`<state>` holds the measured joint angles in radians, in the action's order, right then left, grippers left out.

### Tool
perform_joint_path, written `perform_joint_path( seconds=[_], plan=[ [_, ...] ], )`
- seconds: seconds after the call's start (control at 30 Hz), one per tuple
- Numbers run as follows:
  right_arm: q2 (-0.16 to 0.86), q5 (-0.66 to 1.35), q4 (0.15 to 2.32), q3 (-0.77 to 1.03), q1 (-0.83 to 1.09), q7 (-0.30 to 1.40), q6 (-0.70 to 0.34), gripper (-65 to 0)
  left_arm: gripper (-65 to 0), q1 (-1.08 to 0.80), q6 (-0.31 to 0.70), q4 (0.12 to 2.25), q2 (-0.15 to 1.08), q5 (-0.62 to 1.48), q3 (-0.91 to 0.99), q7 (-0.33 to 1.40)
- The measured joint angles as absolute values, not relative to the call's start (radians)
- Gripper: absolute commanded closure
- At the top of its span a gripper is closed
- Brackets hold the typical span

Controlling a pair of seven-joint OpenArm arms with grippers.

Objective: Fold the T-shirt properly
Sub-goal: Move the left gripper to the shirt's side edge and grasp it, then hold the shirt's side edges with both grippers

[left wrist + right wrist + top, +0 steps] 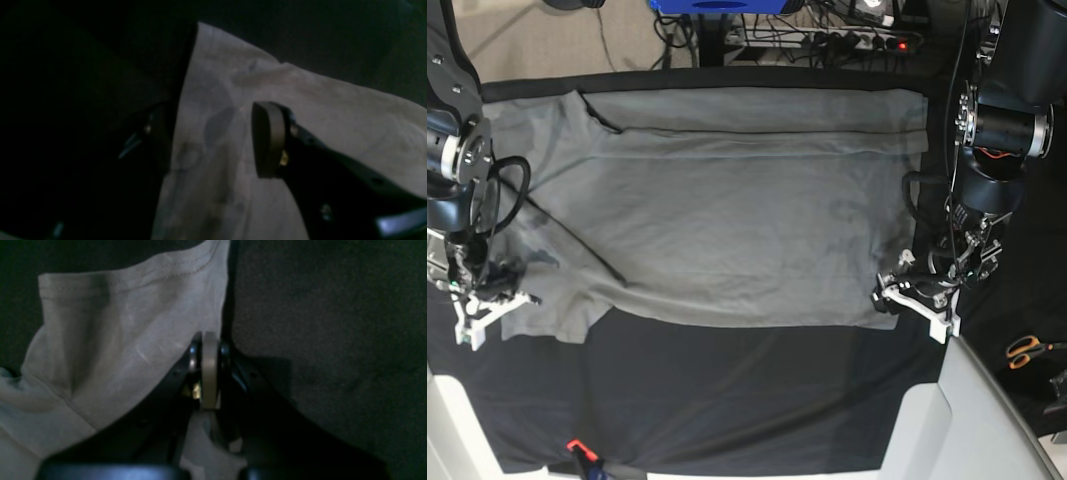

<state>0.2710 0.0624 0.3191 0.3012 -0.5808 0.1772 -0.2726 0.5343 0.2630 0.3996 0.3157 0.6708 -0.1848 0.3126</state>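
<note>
T-shirt point(727, 200): lying spread flat across the far half of the black cloth sheet point(727, 400), collar end at the scene's left, hem at the right.
Left gripper point(911, 296): hovering at the near right hem corner, jaws standing apart and straddling the edge, nothing clamped.
Right gripper point(487, 305): sitting at the near left sleeve, jaws pressed together; whether fabric is pinched between them, cannot tell.
Handling: looking light, soft and limp, sure to sag and wrinkle.
Hold: probably best taking stitched edges, hem corner and sleeve, both layers.
</note>
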Motion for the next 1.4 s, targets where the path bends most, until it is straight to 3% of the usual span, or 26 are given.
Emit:
perform_joint_path(
  seconds=[0.07,0.13,0.17,0.6,0.73,0.83,1.1,1.13,1.23,1.3,1.4],
  plan=[
    [0.271,0.062,0.319,0.302,-0.581,0.177,-0.273,-0.2,-18.6,0.529,0.262,0.399,0.316,0.670,-0.185,0.313],
    [0.271,0.062,0.319,0.302,-0.581,0.177,-0.273,-0.2,-1.0,0.519,0.263,0.399,0.316,0.678,-0.184,0.308],
    [0.271,0.062,0.319,0.302,-0.581,0.177,-0.273,-0.2,0.0,0.514,0.264,0.399,0.316,0.682,-0.184,0.301],
    [0.271,0.062,0.320,0.302,-0.581,0.176,-0.273,-0.2,0.0,0.493,0.282,0.421,0.342,0.705,-0.179,0.361],
    [0.271,0.062,0.320,0.302,-0.581,0.174,-0.271,-0.2,0.0,0.406,0.262,0.605,0.374,0.692,-0.179,0.459],
    [0.268,0.064,0.320,0.302,-0.581,0.170,-0.273,-0.2,0.0,0.340,0.191,0.725,0.384,0.687,-0.139,0.532],
    [0.268,0.066,0.320,0.302,-0.581,0.172,-0.274,-0.2,0.0,0.285,0.153,0.806,0.385,0.662,-0.008,0.646],
    [0.268,0.066,0.320,0.302,-0.581,0.172,-0.274,-0.2,-2.3,0.282,0.147,0.823,0.385,0.658,-0.006,0.665],
    [0.268,0.066,0.320,0.302,-0.581,0.173,-0.273,-0.2,-30.6,0.276,0.130,0.875,0.384,0.642,-0.006,0.678],
    [0.262,0.066,0.320,0.302,-0.581,0.170,-0.272,-0.2,-43.1,0.278,0.131,0.903,0.387,0.646,-0.005,0.677],
    [0.252,0.067,0.320,0.302,-0.580,0.170,-0.273,-0.2,-51.8,0.282,0.134,0.944,0.386,0.650,-0.003,0.690]
  ],
)
